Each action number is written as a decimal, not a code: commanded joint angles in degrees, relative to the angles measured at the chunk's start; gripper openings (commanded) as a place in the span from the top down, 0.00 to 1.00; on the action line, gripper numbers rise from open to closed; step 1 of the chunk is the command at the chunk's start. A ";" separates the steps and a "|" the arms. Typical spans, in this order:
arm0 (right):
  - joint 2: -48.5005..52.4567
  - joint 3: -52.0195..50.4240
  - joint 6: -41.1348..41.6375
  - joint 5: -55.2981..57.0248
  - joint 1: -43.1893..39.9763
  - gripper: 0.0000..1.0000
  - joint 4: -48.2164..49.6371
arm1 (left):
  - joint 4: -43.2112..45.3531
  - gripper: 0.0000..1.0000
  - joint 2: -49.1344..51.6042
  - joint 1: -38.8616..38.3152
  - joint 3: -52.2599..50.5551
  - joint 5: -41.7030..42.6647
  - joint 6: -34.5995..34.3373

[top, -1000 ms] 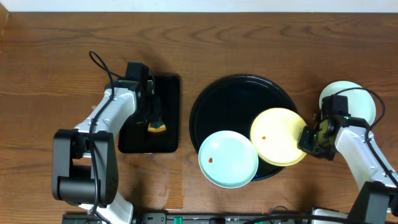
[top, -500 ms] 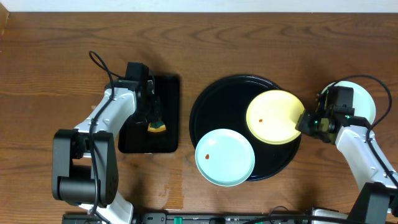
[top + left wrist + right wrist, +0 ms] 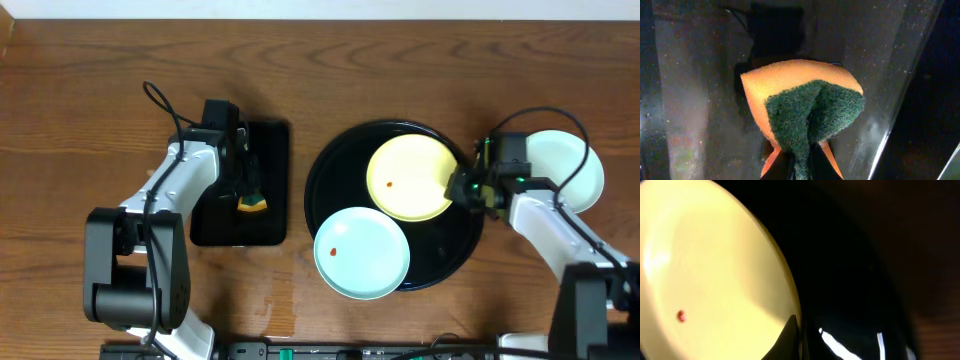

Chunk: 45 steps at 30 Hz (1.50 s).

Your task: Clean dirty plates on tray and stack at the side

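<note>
Yellow plate [image 3: 408, 178], a red speck on its face, lies inside the round black tray [image 3: 335, 170], its right rim pinched in my right tool [image 3: 460, 188]. One mint-blue plate [image 3: 362, 253] overlaps the tray's front-left rim; a second mint-blue plate [image 3: 585, 170] rests on the worktop [image 3: 100, 100] right of the tray. My left tool [image 3: 248, 190] clamps an orange-and-green sponge [image 3: 252, 204] over the rectangular tray [image 3: 272, 160].
</note>
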 commanded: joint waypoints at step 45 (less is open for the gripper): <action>0.85 2.03 -0.90 5.75 0.85 0.99 3.08 | 0.00 0.92 0.44 0.09 -0.35 -0.52 0.57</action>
